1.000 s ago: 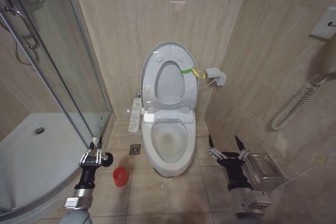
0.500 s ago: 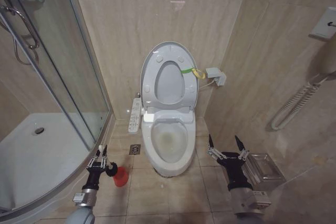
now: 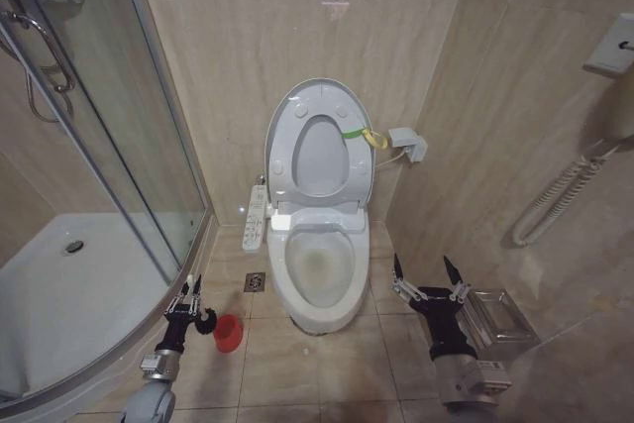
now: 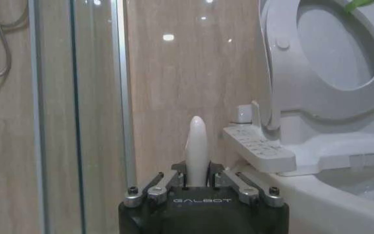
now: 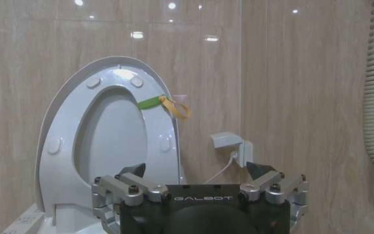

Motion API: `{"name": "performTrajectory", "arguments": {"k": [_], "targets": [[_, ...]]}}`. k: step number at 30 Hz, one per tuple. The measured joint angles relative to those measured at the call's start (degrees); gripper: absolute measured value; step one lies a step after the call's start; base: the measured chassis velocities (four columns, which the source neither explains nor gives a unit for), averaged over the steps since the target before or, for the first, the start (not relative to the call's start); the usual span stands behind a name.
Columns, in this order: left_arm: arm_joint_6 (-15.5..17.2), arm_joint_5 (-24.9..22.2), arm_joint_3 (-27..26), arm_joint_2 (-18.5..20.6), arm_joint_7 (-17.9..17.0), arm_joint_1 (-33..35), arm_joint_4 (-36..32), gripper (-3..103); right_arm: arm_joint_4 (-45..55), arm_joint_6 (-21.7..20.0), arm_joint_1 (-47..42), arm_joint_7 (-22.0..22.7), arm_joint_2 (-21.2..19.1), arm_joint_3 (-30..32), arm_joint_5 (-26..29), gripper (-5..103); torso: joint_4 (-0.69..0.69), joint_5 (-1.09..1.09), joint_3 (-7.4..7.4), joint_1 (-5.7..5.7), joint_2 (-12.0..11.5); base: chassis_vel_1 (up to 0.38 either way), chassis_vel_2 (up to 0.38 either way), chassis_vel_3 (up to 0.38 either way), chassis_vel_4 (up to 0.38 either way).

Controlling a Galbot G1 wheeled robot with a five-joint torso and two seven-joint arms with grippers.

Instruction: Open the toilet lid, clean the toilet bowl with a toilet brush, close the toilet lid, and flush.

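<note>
Toilet lid [image 3: 319,136] stands raised against the wall, centre of frame, long axis vertical, green band at its right edge. Toilet bowl [image 3: 319,316] below, uncovered. Left gripper [image 3: 188,289], lower left, clamps the toilet brush [image 4: 196,146] handle, pointing up; brush head hidden. Red cup [image 3: 228,333] just beside it. Right gripper [image 3: 428,270], lower right, fingers spread, nothing held. "GALBOT" readable on both.

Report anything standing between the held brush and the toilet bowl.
One thing does. The toilet lid is up, the toilet bowl open. Only the red holder cup sits on the floor between the left gripper's toilet brush and it.
</note>
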Motion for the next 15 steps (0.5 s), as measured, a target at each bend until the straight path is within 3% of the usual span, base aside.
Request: {"name": "performTrajectory", "arguments": {"k": [3,15], "targets": [[-1.2,-1.8,0.3,-0.8,2.7,-1.5,2.2,22,0.0,0.0,0.0,0.0,0.0,0.0,0.0,100,0.00,0.00,0.00,0.00,0.0,0.000,0.000,0.000,0.000],[-1.4,-5.1,0.6,-2.1,7.7,-3.6,8.1,22,0.0,0.0,0.0,0.0,0.0,0.0,0.0,100,0.00,0.00,0.00,-0.01,0.0,0.000,0.000,0.000,0.000]]}}
